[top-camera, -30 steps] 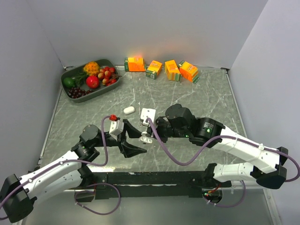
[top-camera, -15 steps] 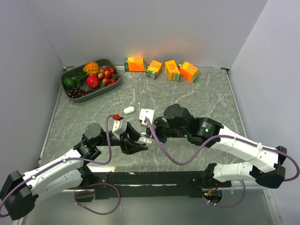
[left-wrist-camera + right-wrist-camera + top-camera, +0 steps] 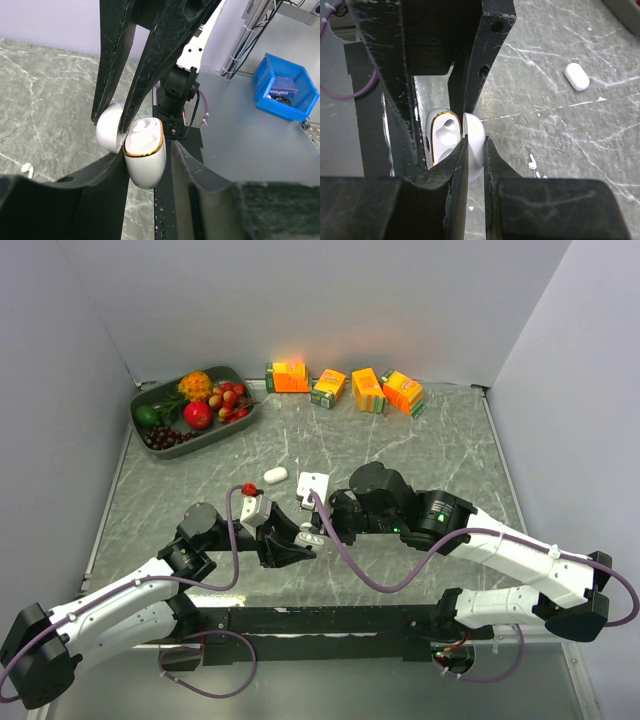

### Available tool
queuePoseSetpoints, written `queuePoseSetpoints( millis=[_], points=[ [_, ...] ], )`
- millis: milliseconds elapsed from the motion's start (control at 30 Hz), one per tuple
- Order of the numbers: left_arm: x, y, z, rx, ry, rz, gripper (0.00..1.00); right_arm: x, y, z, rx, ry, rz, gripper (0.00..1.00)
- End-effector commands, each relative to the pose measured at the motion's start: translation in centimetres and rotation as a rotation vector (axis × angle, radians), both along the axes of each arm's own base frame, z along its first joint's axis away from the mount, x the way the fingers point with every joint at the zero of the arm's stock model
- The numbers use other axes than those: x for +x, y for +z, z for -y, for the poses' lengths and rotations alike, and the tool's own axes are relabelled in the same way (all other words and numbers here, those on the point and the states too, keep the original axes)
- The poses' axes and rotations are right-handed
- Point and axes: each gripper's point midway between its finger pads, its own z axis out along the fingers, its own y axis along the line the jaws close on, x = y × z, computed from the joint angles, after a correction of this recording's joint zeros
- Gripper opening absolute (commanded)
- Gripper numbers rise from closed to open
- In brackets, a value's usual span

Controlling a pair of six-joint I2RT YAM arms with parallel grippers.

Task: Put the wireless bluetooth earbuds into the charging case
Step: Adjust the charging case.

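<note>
The white charging case (image 3: 145,152), gold-rimmed, is open and held above the table; it also shows in the top view (image 3: 312,537). My right gripper (image 3: 476,142) is shut on its flipped-back lid (image 3: 474,131), as the left wrist view also shows (image 3: 110,132). My left gripper (image 3: 146,150) is closing round the case body from the side, one finger on each side. The case's wells (image 3: 444,135) look empty. Two tiny white earbuds (image 3: 532,162) lie on the marble below the case. One earbud (image 3: 27,170) shows on the table in the left wrist view.
A closed white oval case (image 3: 276,475) lies just beyond the grippers. A fruit tray (image 3: 150,400) is at the back left, with several orange juice cartons (image 3: 345,388) along the back wall. A blue bin (image 3: 282,92) stands off the table.
My left gripper has barely moved, and its fingers have narrowed round the body. My right gripper has held the lid nearly still.
</note>
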Motion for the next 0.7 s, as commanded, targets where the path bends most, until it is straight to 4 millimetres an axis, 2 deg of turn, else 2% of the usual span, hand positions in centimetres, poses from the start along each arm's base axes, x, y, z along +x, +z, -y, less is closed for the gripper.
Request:
queuePoseSetpoints(
  millis=[0,167,267,400,500,667],
  points=[
    [-0.44,2.09,-0.1,-0.051,-0.022,0.044,0.39,0.13,3.08,-0.61,0.082,0.009,0.046,0.0],
    [-0.43,2.05,-0.06,-0.048,-0.023,0.042,0.36,-0.02,3.3,-0.54,0.087,0.013,0.046,0.0],
    [-0.28,1.95,0.04,-0.042,-0.02,0.034,0.4,0.04,3.52,-0.46,0.093,0.01,0.05,0.0],
    [-0.14,1.8,0.15,-0.033,-0.017,0.014,0.53,0.05,3.76,-0.39,0.099,0.006,0.055,0.0],
    [-0.05,1.85,0.11,-0.035,-0.008,0.011,0.56,0.18,4.05,-0.18,0.106,-0.004,0.068,0.0],
    [0.17,2.05,-0.01,-0.04,0.011,0.012,0.54,0.74,3.82,0.2,0.093,-0.032,0.086,0.0]
  ],
)
